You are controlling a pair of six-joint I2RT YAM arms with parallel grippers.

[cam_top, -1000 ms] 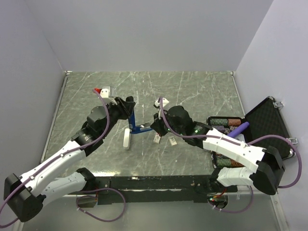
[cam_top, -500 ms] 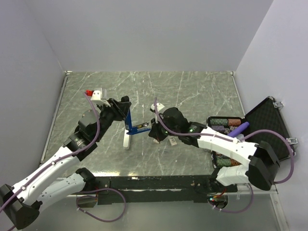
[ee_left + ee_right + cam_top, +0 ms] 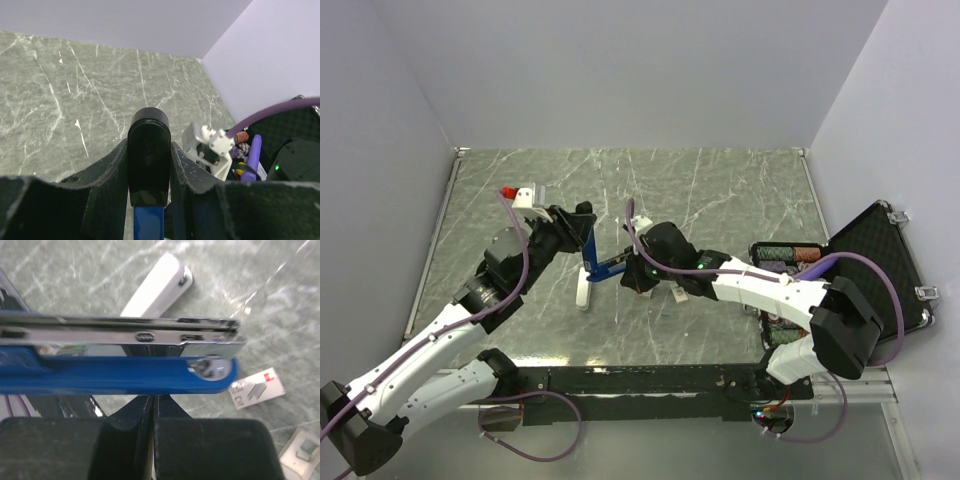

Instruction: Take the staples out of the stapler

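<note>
Stapler (image 3: 605,268) hinged open; black end pinched between left fingers (image 3: 111,172). Right fingers (image 3: 125,422) pressed together, empty, tips just beside blue arm.

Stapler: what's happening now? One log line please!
stapler: hinged open | left end effector: gripping its black end | right end effector: shut, by blue arm

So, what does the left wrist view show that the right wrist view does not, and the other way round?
Only the left wrist view: the left fingers clamped on the black end of the stapler, the open case and a purple item in it.
Only the right wrist view: the metal rail, a whitish bar, a small staple box, and the shut right fingers below the blue arm.
Both: the stapler and the marble table.
</note>
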